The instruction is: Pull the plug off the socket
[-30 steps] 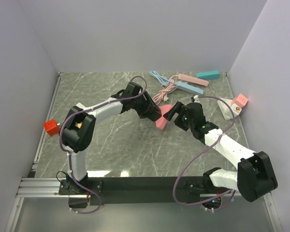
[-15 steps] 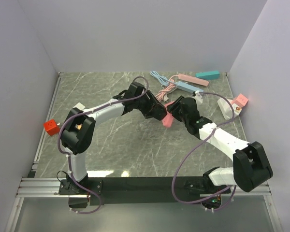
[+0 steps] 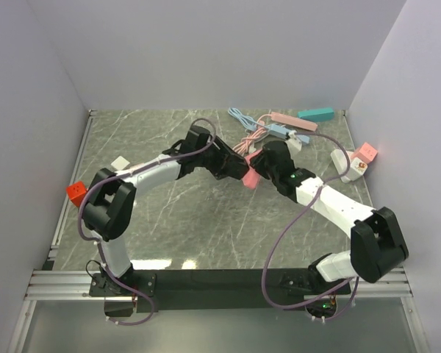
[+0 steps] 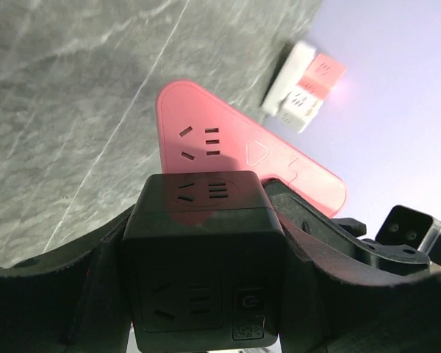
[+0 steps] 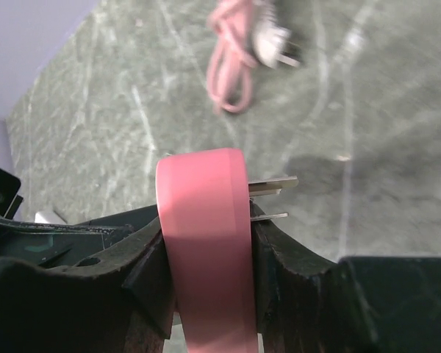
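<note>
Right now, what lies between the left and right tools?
The pink adapter, in the top view; the right tool clamps it, the left tool holds a black socket cube.

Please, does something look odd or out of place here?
Only mildly: the pink adapter, clamped in the right gripper, shows its metal prongs bare, seated in no socket. Beyond it a pink cable lies in a loose tangle on the table.

Pink plug [image 5: 206, 243] — prongs bare; black socket [image 4: 202, 257] just beside.
</note>
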Controlling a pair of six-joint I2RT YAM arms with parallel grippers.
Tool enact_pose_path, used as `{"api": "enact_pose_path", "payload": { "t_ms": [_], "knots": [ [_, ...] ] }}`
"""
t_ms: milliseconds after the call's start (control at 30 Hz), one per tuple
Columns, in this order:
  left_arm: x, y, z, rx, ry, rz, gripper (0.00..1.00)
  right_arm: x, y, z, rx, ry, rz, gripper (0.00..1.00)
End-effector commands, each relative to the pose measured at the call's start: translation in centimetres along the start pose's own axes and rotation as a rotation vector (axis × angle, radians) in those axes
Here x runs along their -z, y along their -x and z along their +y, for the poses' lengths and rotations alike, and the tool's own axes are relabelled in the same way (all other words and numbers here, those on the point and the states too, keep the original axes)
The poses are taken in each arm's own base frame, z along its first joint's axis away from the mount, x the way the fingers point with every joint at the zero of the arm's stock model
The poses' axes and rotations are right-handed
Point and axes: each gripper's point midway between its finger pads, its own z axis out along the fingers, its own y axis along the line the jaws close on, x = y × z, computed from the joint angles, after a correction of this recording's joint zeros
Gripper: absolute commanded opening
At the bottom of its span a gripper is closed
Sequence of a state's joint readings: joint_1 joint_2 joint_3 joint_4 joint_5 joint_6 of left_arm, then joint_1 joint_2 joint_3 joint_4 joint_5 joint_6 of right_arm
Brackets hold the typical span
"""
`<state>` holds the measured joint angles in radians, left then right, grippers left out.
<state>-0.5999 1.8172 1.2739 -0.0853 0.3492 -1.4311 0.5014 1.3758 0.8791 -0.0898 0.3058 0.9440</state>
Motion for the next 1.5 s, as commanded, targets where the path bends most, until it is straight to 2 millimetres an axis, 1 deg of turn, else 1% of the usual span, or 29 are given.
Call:
{"api": "enact_pose_path", "payload": {
  "t_ms": [0,167,200,233,300,333,500,600,633,700,733,800,833,867,900,933,967,1000,1033,1067,1100,1133,1200,1233,1300,1333,1367,1433,1467],
  "knots": [
    [6.1,2.2,-6.4,-0.047,-0.22,-0.028,0.0,-0.6,4.3,-7.5,0.178,-0.391,-0.185,0.0],
    [9.2,6.9,-2.8,-0.094,-0.126,-0.033,0.0,-0.2,5.9,-9.2,0.312,-0.465,-0.235,0.0],
    [9.7,7.5,-1.5,-0.123,-0.086,-0.038,0.0,-0.1,6.2,-9.6,0.316,-0.477,-0.24,0.0],
    [10.6,9.4,-0.5,-0.124,-0.066,-0.073,0.0,0.1,6.5,-10.0,0.324,-0.488,-0.242,0.0],
    [11.7,10.7,1.9,-0.143,0.001,-0.071,0.0,0.4,7.5,-10.6,0.335,-0.509,-0.265,0.0],
    [12.7,12.5,2.7,-0.134,0.011,-0.101,0.0,0.4,7.8,-10.8,0.368,-0.518,-0.264,0.0],
    [14.6,15.3,5.0,-0.162,0.046,-0.073,0.0,0.7,9.4,-11.3,0.382,-0.549,-0.298,0.0],
    [15.8,18.9,7.2,-0.183,0.158,-0.185,0.0,0.8,10.4,-11.4,0.331,-0.516,-0.309,0.0],
    [17.1,21.7,8.3,-0.173,0.203,-0.258,0.0,0.7,10.5,-11.4,0.303,-0.497,-0.297,0.0],
    [18.5,24.7,11.7,-0.175,0.384,-0.357,0.0,0.3,11.3,-12.4,0.247,-0.504,-0.273,0.0],
    [19.1,26.4,13.0,-0.158,0.424,-0.386,0.0,0.1,12.3,-11.9,0.203,-0.49,-0.281,0.0],
    [20.0,28.3,15.1,-0.15,0.508,-0.434,0.0,-0.8,13.2,-12.8,0.165,-0.506,-0.247,0.0],
    [20.8,29.8,17.0,-0.119,0.561,-0.466,0.0,-1.1,14.7,-11.8,0.144,-0.493,-0.267,0.0],
    [21.0,30.2,17.8,-0.104,0.577,-0.464,0.0,-1.4,15.3,-11.5,0.132,-0.489,-0.263,0.0],
    [21.2,30.8,18.5,-0.095,0.585,-0.473,0.0,-2.3,15.5,-12.5,0.129,-0.529,-0.241,0.0],
    [21.7,31.4,19.7,-0.077,0.613,-0.487,0.0,-2.7,17.2,-11.7,0.098,-0.525,-0.267,0.0],
    [21.8,31.6,20.2,-0.069,0.623,-0.488,0.0,-3.1,17.9,-11.9,0.075,-0.54,-0.266,0.0],
    [21.9,31.7,20.6,-0.066,0.632,-0.488,0.0,-4.2,17.6,-14.0,0.061,-0.605,-0.222,0.0],
    [21.8,31.8,21.5,-0.053,0.646,-0.482,0.0,-4.6,19.4,-13.3,0.016,-0.601,-0.25,0.0],
    [21.8,31.8,22.0,-0.049,0.659,-0.478,0.01,-5.2,19.8,-13.7,-0.002,-0.613,-0.245,0.0],
    [21.7,31.7,22.3,-0.045,0.665,-0.474,0.01,-6.7,18.8,-15.2,-0.012,-0.649,-0.183,0.0],
    [21.7,31.6,22.9,-0.035,0.673,-0.468,0.02,-6.9,21.0,-15.4,-0.064,-0.656,-0.217,0.0],
    [21.6,31.4,23.1,-0.035,0.666,-0.464,0.08,-8.5,20.9,-16.8,-0.079,-0.69,-0.187,0.0],
    [21.7,31.2,22.9,-0.039,0.658,-0.467,0.19,-9.0,22.2,-16.5,-0.093,-0.672,-0.2,0.0],
    [21.7,30.9,22.5,-0.046,0.639,-0.464,0.33,-10.0,22.2,-17.4,-0.094,-0.705,-0.185,0.0],
    [22.0,30.6,22.2,-0.053,0.631,-0.468,0.41,-10.3,23.1,-17.2,-0.106,-0.697,-0.202,0.0],
    [22.2,30.6,21.9,-0.058,0.627,-0.477,0.55,-10.6,23.6,-17.3,-0.108,-0.693,-0.207,0.0],
    [22.8,30.2,21.2,-0.076,0.616,-0.489,0.72,-11.5,24.1,-17.6,-0.12,-0.695,-0.205,0.0],
    [23.2,30.2,20.9,-0.084,0.62,-0.498,0.76,-12.0,24.3,-17.7,-0.128,-0.682,-0.199,0.0]
  ]
}}
